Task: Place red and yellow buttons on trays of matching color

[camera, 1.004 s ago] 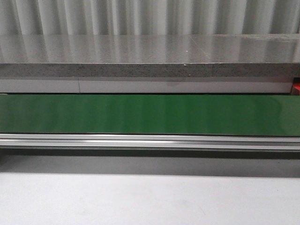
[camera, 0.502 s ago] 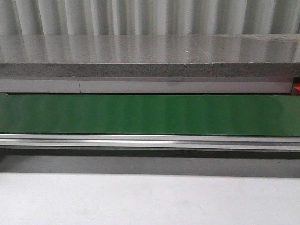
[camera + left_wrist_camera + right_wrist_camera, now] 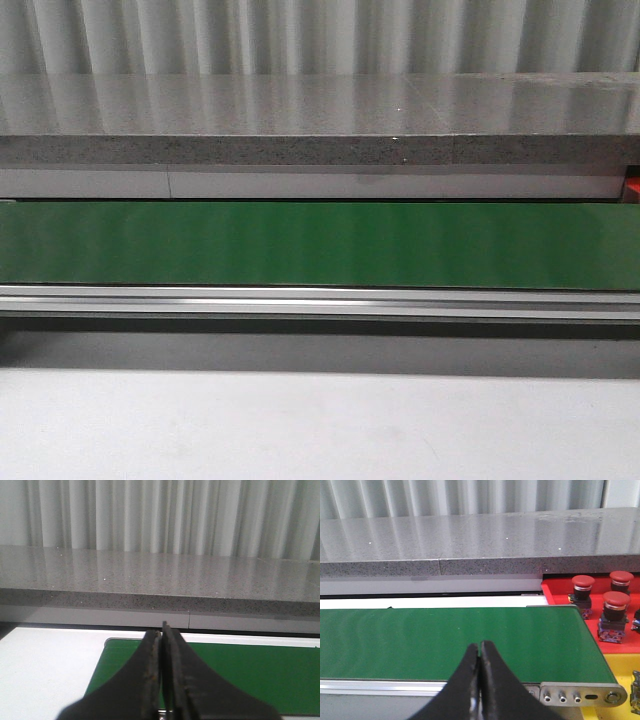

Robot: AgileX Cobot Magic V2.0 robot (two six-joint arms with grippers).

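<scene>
From my right wrist camera I see the right gripper (image 3: 480,647) with its jaws pressed together on nothing, poised over the near edge of the green conveyor belt (image 3: 445,640). The task's things that show are three red buttons (image 3: 614,611), standing upright in the red tray (image 3: 560,592) just past the belt's end, well apart from the jaws and off to one side of them. Each has a rounded red mushroom cap on a dark blocky body (the nearest one shows a greyish base). A yellow tray (image 3: 620,667) lies next to the red one, nearer the camera, with a small dark part at the picture's edge that I cannot identify. The left gripper (image 3: 161,630) is likewise closed tight and empty, above the other end of the belt. In the front view the belt (image 3: 320,245) runs bare across the frame below a grey speckled stone ledge (image 3: 320,120), and neither gripper appears there.
</scene>
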